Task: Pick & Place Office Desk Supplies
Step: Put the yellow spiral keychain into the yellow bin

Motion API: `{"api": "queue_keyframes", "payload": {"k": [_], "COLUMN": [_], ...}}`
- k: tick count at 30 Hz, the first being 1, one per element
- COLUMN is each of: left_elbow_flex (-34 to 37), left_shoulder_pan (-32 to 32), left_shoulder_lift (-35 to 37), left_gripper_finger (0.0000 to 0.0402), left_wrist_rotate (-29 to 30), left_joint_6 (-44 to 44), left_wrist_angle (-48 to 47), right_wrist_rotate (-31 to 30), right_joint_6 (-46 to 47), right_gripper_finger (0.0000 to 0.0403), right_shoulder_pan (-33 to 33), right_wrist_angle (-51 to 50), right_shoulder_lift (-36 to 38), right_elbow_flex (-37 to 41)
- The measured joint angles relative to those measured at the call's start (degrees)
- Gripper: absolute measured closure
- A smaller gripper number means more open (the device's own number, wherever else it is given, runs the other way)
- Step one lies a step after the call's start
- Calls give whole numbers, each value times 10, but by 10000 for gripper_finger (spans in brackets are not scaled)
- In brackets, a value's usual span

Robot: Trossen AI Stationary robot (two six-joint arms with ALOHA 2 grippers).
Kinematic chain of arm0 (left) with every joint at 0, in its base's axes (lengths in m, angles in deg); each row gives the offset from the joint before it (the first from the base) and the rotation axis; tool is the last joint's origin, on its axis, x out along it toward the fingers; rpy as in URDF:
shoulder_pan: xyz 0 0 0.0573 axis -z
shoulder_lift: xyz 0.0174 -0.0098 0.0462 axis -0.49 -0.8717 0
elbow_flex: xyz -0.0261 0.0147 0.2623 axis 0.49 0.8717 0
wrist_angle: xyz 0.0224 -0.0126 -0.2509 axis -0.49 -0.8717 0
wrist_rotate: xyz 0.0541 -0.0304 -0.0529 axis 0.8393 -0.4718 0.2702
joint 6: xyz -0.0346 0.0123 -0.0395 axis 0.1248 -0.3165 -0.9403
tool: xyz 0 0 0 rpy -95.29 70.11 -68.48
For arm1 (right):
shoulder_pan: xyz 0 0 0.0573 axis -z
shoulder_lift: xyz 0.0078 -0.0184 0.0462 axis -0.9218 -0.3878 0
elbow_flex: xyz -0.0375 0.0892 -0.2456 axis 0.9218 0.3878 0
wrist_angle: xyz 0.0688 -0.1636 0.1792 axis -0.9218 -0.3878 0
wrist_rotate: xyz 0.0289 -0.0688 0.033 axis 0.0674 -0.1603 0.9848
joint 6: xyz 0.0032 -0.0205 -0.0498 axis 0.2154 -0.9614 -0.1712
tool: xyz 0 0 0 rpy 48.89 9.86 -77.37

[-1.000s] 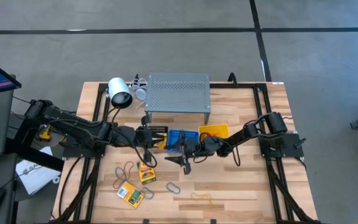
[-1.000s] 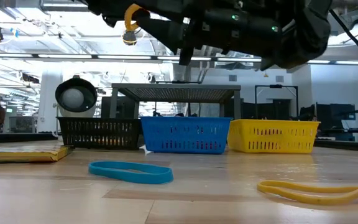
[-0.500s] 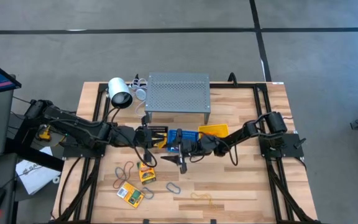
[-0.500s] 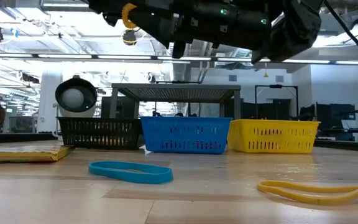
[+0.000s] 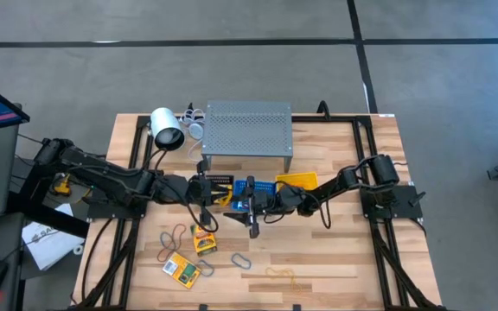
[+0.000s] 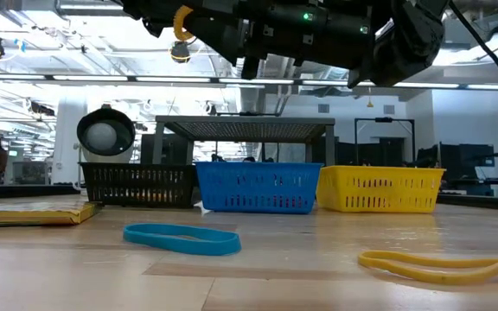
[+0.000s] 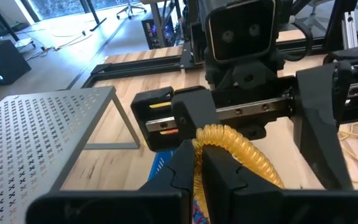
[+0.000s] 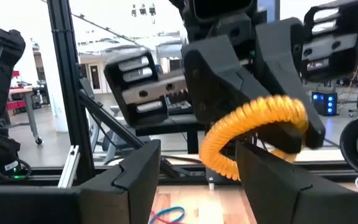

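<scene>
While my left gripper (image 7: 197,163) pinches a coiled yellow-orange loop (image 7: 238,149) above the blue slotted basket (image 6: 256,187), my right gripper (image 8: 197,180) gapes wide facing it; black (image 6: 137,184) and yellow (image 6: 380,189) baskets flank.

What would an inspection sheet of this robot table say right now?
Surface: pale wooden slatted table.
Job's things: yellow-and-green flat packs, thin loose band loops, blue oval rubber band.
Clutter: grey perforated metal shelf; white cylindrical lamp-like object; black, blue and yellow mesh baskets.
Grippers: left end effector shut on a yellow ribbed coil; right end effector open, facing it.
Cables: black cable along the right arm.
Surroundings: grey floor, monitor at left.
</scene>
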Motion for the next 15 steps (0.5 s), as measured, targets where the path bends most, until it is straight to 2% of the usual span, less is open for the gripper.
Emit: {"api": "queue_keyframes", "payload": {"k": [10,15], "left_elbow_flex": [0,0], "left_shoulder_pan": [0,0], "left_shoulder_lift": [0,0], "left_gripper_finger": [393,393], "left_wrist_rotate": [4,7], "left_joint_6": [0,0], "left_wrist_angle": [0,0], "right_wrist_rotate": [1,2], "right_joint_6": [-9,-6], "right_gripper_finger": [200,234], "right_shoulder_pan": [-3,-6], "right_wrist_angle": [19,19], "right_shoulder_lift": [0,0], "right_elbow_flex": [0,0]}}
